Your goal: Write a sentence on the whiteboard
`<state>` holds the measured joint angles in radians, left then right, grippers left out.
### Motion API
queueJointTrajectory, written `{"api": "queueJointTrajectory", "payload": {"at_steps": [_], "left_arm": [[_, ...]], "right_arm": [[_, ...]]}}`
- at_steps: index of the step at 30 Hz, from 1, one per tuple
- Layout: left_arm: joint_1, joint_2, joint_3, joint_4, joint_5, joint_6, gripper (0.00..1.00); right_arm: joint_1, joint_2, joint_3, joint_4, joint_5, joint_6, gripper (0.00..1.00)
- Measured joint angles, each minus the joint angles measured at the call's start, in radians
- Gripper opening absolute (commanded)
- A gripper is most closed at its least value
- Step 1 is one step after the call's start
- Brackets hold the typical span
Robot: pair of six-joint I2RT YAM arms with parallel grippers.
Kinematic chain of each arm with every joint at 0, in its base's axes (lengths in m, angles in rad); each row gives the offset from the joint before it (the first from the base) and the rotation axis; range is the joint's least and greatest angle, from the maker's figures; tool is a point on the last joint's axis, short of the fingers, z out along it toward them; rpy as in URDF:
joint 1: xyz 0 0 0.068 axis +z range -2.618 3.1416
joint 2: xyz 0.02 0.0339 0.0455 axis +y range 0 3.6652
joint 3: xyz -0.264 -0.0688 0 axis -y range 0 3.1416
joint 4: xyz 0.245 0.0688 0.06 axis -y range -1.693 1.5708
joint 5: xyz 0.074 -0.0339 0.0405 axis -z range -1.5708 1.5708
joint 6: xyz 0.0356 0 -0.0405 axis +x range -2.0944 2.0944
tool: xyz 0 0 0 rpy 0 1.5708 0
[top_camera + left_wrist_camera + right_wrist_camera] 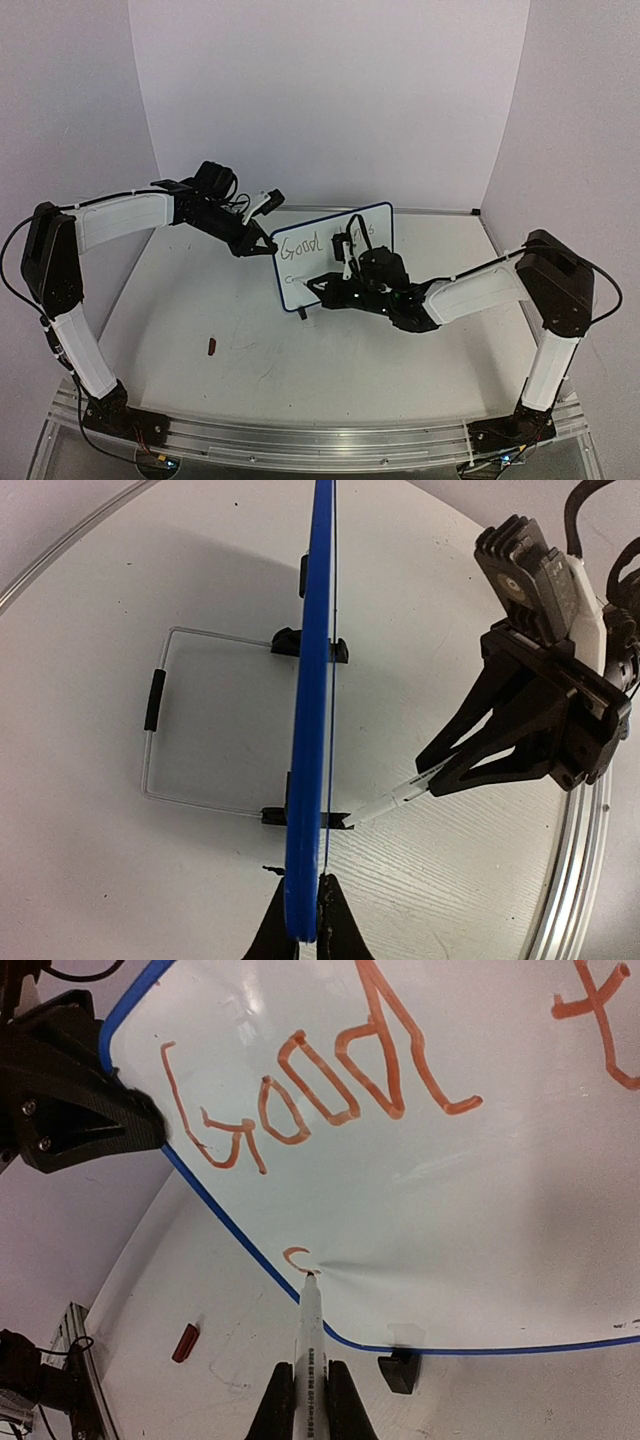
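Note:
The whiteboard [335, 250] stands upright mid-table on two black feet; its rim looks blue. The left gripper [256, 243] is shut on its left edge; in the left wrist view the fingers [305, 890] pinch the blue rim [312, 680]. The right gripper [322, 286] is shut on a white marker [312, 1355], whose tip touches the board low on the left. The sentence [300, 1090] reads "Good", then a "t" at the frame edge, in orange-red strokes. A small curved stroke [296, 1257] sits at the marker tip.
A red marker cap [211, 347] lies on the table front-left of the board and also shows in the right wrist view [185, 1342]. A wire stand [155, 720] props the board from behind. An aluminium rail [320, 438] runs along the near edge.

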<state>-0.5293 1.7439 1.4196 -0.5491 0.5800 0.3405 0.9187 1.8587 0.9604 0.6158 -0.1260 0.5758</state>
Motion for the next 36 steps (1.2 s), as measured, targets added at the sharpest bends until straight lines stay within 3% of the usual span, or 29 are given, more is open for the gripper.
{"api": "queueJointTrajectory", "payload": {"at_steps": [12,36], "left_arm": [[0.0,0.0,0.0,0.0,0.0,0.0,0.0],[-0.003,0.0,0.0,0.0,-0.004,0.0,0.0]], "right_arm": [[-0.01,-0.174,-0.082,0.012,-0.047,-0.006,0.0],[-0.067,-0.057,0.002,-0.012,-0.148,-0.034,0.0]]}}
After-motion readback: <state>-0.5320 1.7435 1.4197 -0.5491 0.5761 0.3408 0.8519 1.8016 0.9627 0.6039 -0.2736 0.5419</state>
